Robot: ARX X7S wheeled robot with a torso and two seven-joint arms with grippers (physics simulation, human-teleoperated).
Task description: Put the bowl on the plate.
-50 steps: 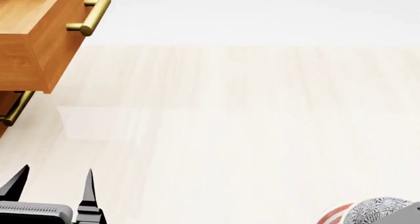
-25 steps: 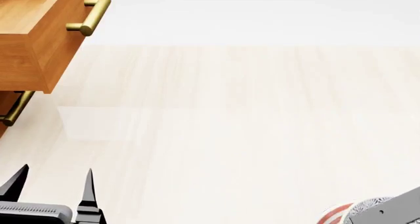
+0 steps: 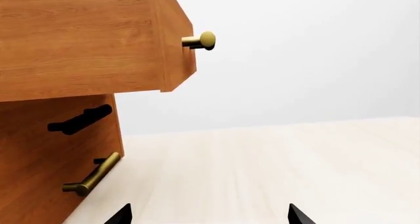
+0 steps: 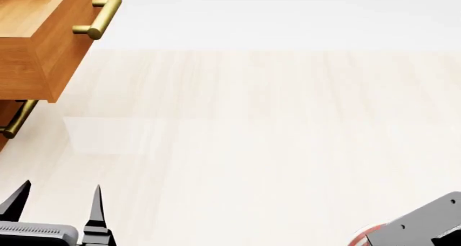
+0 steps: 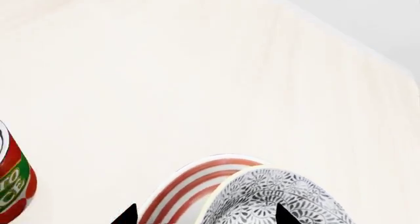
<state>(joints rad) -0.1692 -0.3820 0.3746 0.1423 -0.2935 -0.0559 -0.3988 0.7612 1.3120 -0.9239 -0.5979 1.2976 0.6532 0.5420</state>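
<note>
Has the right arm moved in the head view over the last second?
Yes. The right arm has spread up and leftward from the bottom corner, now hiding the bowl it only partly covered before; just a sliver of the plate shows. The drawer is unchanged.

The head camera looks steeply down over the pale desk (image 4: pixel 252 138). The left wrist camera sits low, facing the wooden drawer unit (image 3: pixel 72 57) at the desk's edge, which both share. The right wrist camera hangs close above the plate (image 5: pixel 187 187) and bowl (image 5: pixel 276 199).

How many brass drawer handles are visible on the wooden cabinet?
3. One on the pulled-out upper drawer; two on the closed drawers beneath it, one partly cut off at the head view's edge. Others may lie out of frame.
</note>
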